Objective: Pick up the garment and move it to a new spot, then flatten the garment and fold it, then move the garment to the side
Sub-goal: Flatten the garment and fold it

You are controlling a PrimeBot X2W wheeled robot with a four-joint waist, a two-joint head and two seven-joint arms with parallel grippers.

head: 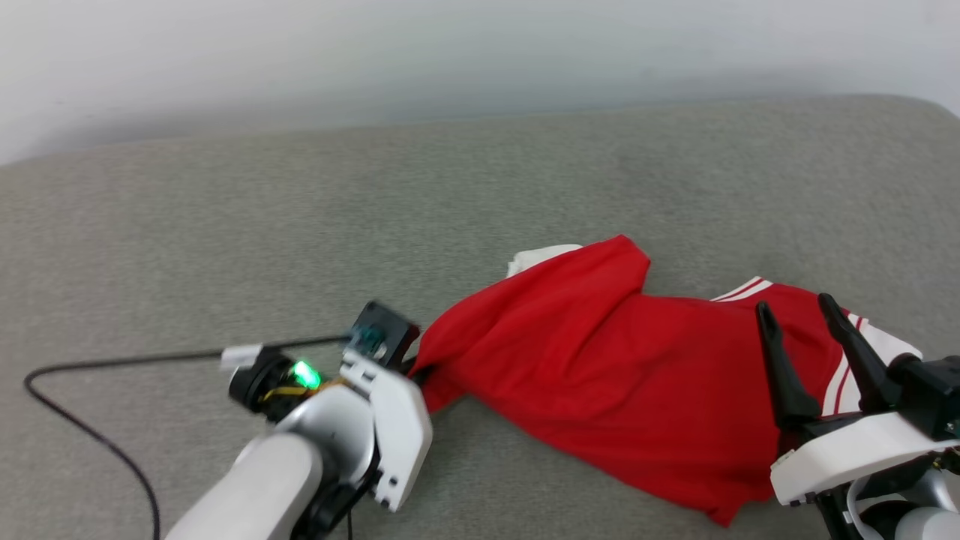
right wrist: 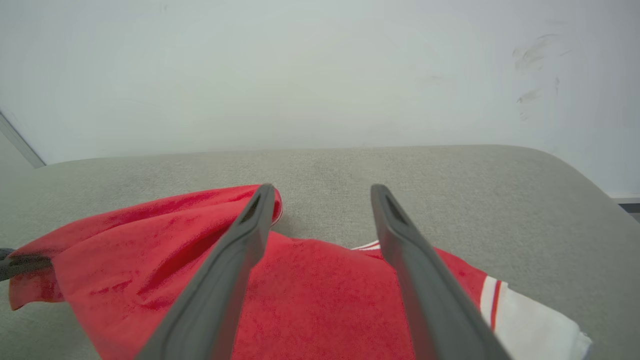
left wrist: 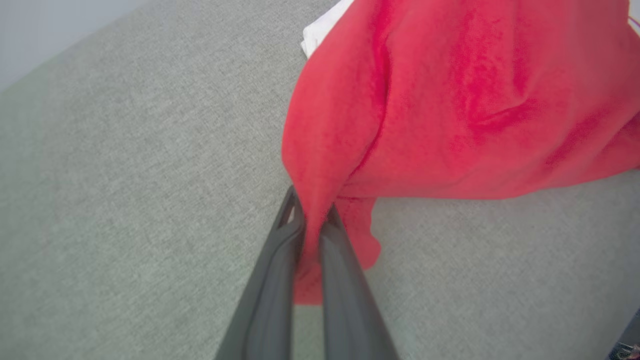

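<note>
The garment lies crumpled on the grey fabric surface, its long axis running left to right. The left gripper pinches its left end; the right gripper hovers spread over its right end.

- I'm looking at what reads as a bare test room, more lab than home, though I can't be sure.
- Plain white wall ahead, with a few dark scuff marks on it.
- Desk wrapped in grey woven fabric, corner rounded.
- Black cable looping from my left gripper above it.
</note>
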